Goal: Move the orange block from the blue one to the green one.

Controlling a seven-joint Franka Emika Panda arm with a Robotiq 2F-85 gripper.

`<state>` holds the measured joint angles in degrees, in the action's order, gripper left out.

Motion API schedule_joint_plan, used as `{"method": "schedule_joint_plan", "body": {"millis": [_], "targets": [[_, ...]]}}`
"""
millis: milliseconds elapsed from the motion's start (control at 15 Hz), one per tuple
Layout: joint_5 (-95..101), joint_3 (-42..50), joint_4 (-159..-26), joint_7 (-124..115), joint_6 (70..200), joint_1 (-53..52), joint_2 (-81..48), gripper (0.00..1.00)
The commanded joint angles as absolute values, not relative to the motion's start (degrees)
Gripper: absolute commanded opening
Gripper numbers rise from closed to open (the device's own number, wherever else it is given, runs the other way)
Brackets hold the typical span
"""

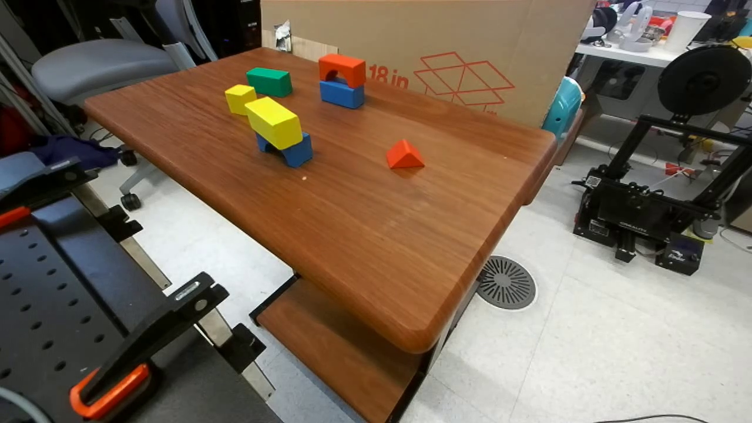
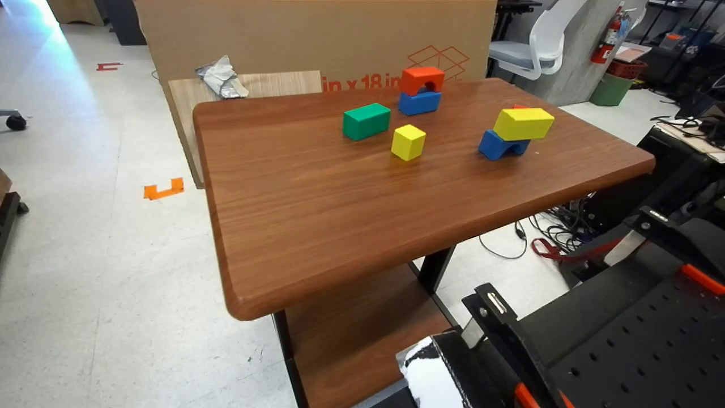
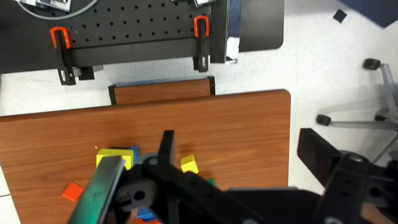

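Evidently at the very start, to judge from the stack. At upper middle of the frame in an exterior view, orange arch block (image 1: 345, 65) resting, opening downward, on the blue rectangular block (image 1: 341, 95). A little to the left, no arch yet on the green rectangular block (image 1: 269, 82), set directly on the table (image 1: 388, 217). Done so far: nothing visible. Left to do: reach the arch, grip, lift off the blue, carry across, lower onto the green, let go. Worth minding at the set-down: yellow cube (image 1: 240, 100) just beside the green block.

As for the jaws, spread wide apart across the lower part of the wrist view, clamped on nothing, with table and, toward the right, floor (image 3: 320, 81) showing between and beyond. Out of sight in both exterior views, so impossible to tell how high. At the bottom edge of the wrist view, left of centre, only a sliver of the orange arch block, mostly cut off by the frame or covered by the jaw at picture left; well outside the gap. Called for next, probably: a shift toward the lower left of that view, then a descent around the arch.
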<state>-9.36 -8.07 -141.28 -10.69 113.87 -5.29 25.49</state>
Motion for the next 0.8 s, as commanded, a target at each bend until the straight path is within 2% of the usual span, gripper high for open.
{"method": "schedule_joint_plan", "body": {"millis": [0, 267, 733], "targets": [[-9.33, -5.79, -135.10, -10.28, 118.94, -3.17, 15.85, 1.00], [-8.56, -3.54, -129.59, -9.91, 123.47, -1.36, 7.13, 1.00], [-3.95, -0.36, -120.56, -7.01, 123.75, 0.56, -4.82, 1.00]]}}
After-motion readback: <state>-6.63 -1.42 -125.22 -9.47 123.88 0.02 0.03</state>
